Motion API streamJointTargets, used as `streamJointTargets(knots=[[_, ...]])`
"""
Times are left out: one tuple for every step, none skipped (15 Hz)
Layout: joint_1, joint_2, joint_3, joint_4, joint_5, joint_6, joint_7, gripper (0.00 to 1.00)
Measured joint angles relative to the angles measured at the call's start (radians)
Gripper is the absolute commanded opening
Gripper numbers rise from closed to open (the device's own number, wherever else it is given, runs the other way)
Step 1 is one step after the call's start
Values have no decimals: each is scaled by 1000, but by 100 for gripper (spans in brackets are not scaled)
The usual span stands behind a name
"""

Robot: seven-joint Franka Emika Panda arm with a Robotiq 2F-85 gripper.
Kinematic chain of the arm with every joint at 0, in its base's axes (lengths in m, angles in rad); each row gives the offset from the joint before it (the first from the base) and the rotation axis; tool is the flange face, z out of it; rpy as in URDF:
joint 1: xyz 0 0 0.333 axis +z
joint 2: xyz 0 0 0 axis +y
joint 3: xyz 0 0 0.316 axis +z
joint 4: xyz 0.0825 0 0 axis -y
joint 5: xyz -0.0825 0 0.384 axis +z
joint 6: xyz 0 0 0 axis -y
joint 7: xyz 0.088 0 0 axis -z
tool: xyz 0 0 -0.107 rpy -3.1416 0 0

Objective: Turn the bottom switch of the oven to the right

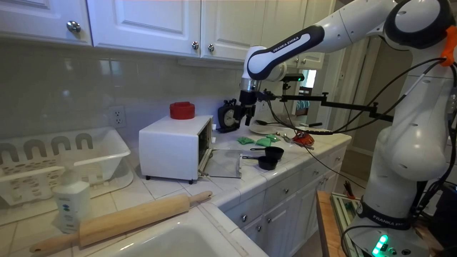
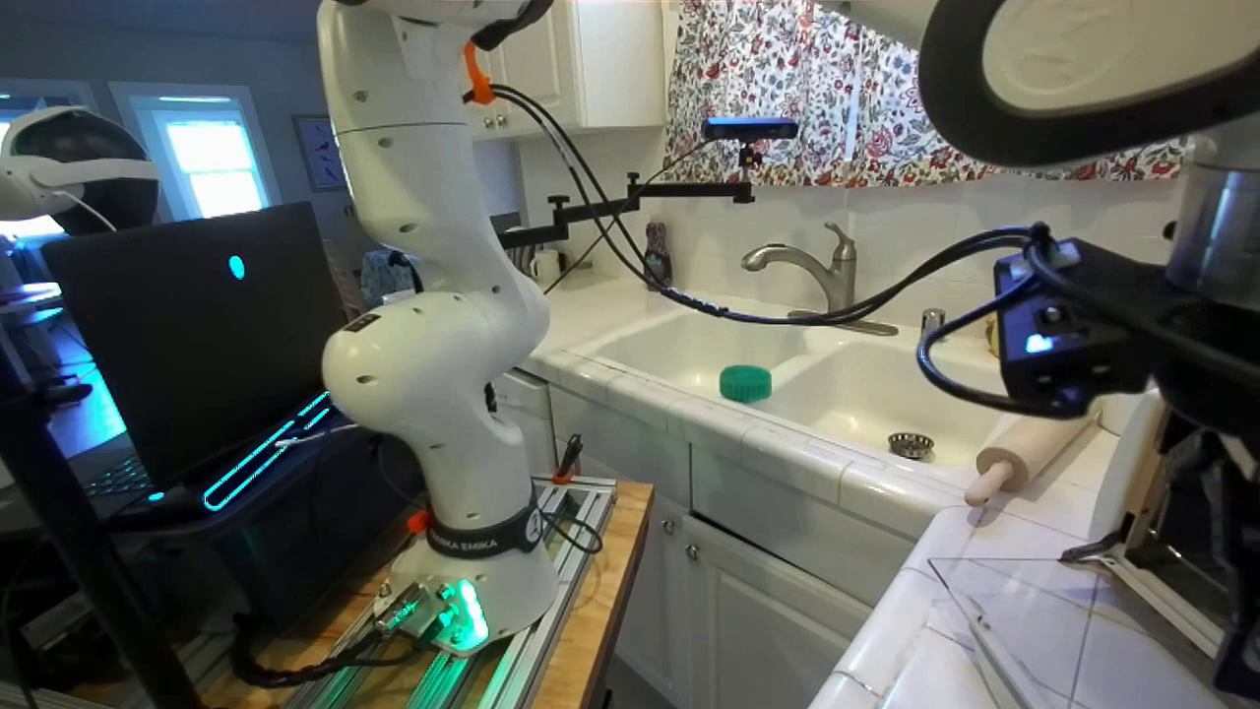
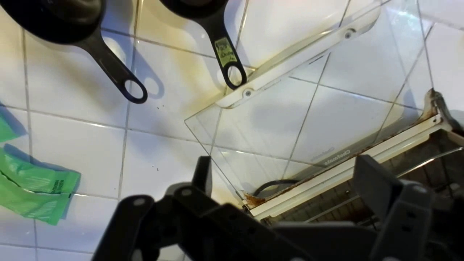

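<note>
The oven [image 1: 169, 151] is a white box on the tiled counter in an exterior view. Its glass door [image 1: 223, 163] hangs open and lies flat; it also shows in the wrist view [image 3: 290, 108]. Two small white knobs stick out at the front's far side. The lower one, the bottom switch [image 1: 213, 139], sits below the upper knob [image 1: 214, 126]. The knobs are hidden in the wrist view. My gripper [image 1: 243, 119] points down, above the counter and in front of the knob side, apart from them. In the wrist view the gripper [image 3: 285, 166] is open with nothing between its fingers.
A red container [image 1: 182, 111] sits on the oven. A black scale [image 1: 228, 117] stands behind the gripper. Two black measuring cups [image 1: 267, 163] lie near the door, with green packets [image 1: 263, 142] beyond. A dish rack [image 1: 103, 157], rolling pin [image 1: 134, 219] and sink [image 1: 178, 239] are nearby.
</note>
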Motion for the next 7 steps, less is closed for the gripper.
streamJointTargets(knots=[[-1, -22, 0, -11, -14, -16, 12, 100], [-1, -41, 0, -21, -29, -24, 17, 100], [-1, -59, -1, -31, -37, -26, 19, 100], [-1, -70, -1, -40, -40, -26, 19, 100], [-2, -77, -1, -44, -41, -26, 19, 100], [-2, -80, -1, -47, -41, -26, 19, 100], [-2, -80, -1, -49, -41, -26, 19, 100]])
